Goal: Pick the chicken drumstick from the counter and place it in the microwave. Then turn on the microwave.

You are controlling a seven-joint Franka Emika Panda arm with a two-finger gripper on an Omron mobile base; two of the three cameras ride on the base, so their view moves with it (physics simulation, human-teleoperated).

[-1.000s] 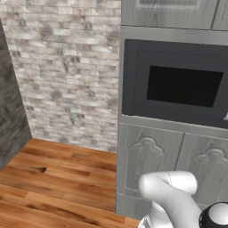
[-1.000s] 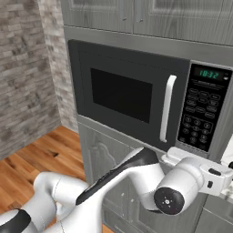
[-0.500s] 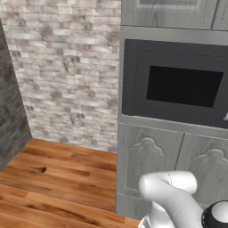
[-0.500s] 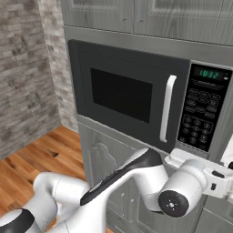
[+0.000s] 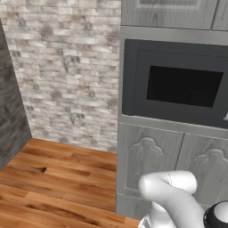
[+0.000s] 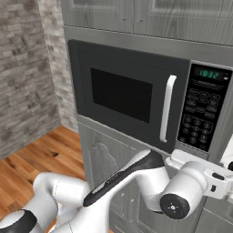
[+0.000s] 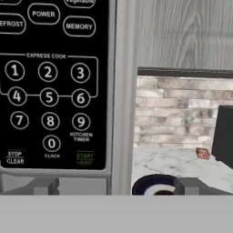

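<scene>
Beside grey-framed microwave keypad (image 7: 50, 91), gripper (image 7: 116, 185) spread empty; risks bumping closed black door (image 6: 120, 93), brown drumstick (image 7: 203, 154) unfetched.

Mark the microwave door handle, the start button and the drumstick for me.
Microwave door handle (image 6: 166, 108): right base view, middle of the white bar.
Start button (image 7: 85, 158): hand view, on its faint green lettering.
Drumstick (image 7: 203, 154): hand view, middle of the brown lump on the dark-rimmed plate.

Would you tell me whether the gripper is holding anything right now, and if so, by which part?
Nothing is held. In the hand view the gripper is open, its fingertips wide apart with nothing between them, facing the microwave keypad.
</scene>
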